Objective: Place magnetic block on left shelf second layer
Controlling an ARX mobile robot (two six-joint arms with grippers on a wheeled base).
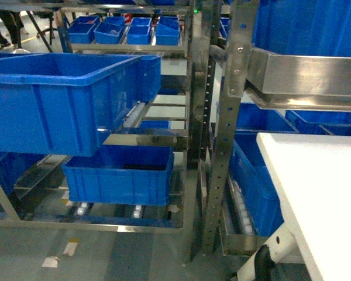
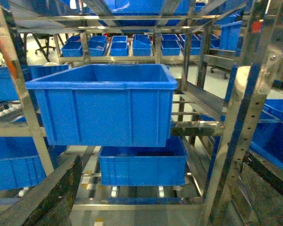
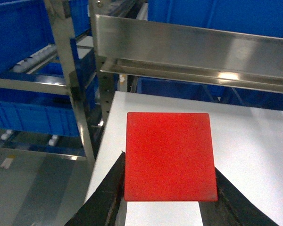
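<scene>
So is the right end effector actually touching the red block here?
Touching. In the right wrist view both dark fingers press against the lower side edges of the red block, no gap visible, holding it above the white table.

lg blue crate [image 1: 58,99] up | 2nd crate [image 1: 120,175] below | white table [image 1: 316,187] rt

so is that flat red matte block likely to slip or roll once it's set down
The flat red matte block probably won't roll: its faces look flat and its corners square. The matte surface suggests decent grip between the right gripper's fingers. It looks rigid, not floppy.
</scene>
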